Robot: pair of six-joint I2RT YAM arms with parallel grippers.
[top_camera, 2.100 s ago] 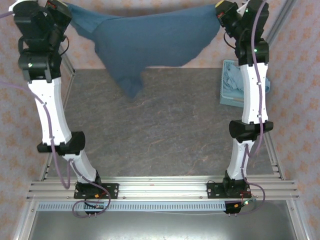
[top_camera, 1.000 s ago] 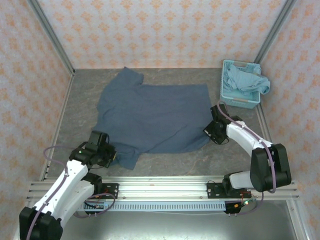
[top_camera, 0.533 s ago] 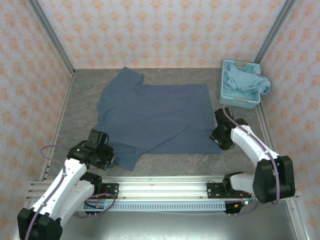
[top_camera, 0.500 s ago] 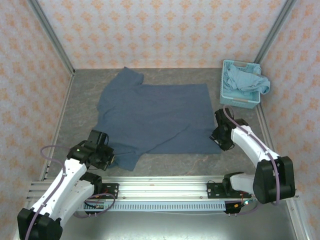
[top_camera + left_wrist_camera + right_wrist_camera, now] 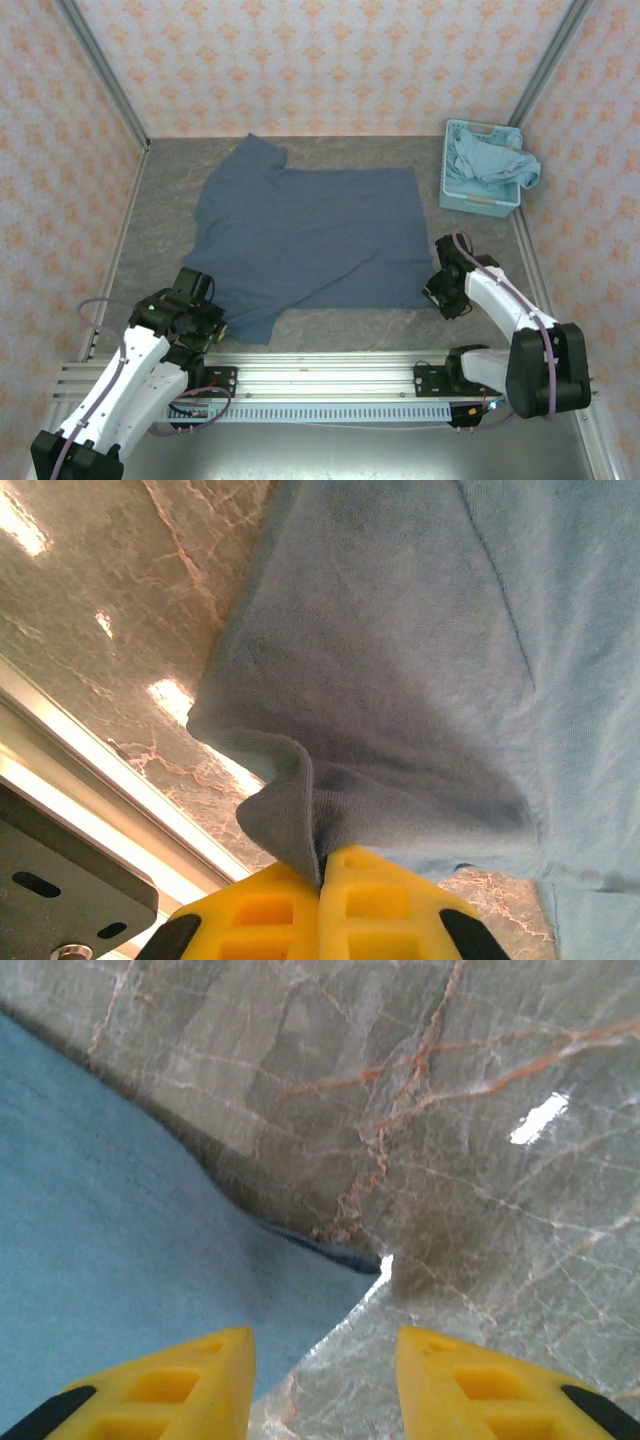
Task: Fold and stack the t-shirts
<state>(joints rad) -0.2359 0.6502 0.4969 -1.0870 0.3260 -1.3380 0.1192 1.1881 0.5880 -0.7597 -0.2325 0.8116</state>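
Observation:
The dark slate-blue t-shirt (image 5: 310, 235) lies spread flat across the middle of the table. My left gripper (image 5: 207, 326) is shut on its near-left corner, and in the left wrist view a fold of the cloth (image 5: 400, 660) is pinched between the yellow fingers of that gripper (image 5: 322, 872). My right gripper (image 5: 440, 296) stands open just off the near-right corner. In the right wrist view this gripper (image 5: 325, 1365) hangs over bare table, with the shirt's corner (image 5: 120, 1260) lying loose ahead of the left finger. The aqua-blue t-shirt (image 5: 492, 160) sits bunched in the basket.
The light-blue lattice basket (image 5: 478, 206) stands at the back right against the wall. An aluminium rail (image 5: 320, 375) runs along the near edge, close to the left gripper, and shows as a bright rail (image 5: 90, 790) in the left wrist view. Patterned walls enclose the table.
The shirt came down from the air and now lies flat. My right gripper has opened, let go of the near-right corner and backed off. The left gripper came far down and nearer, still gripping.

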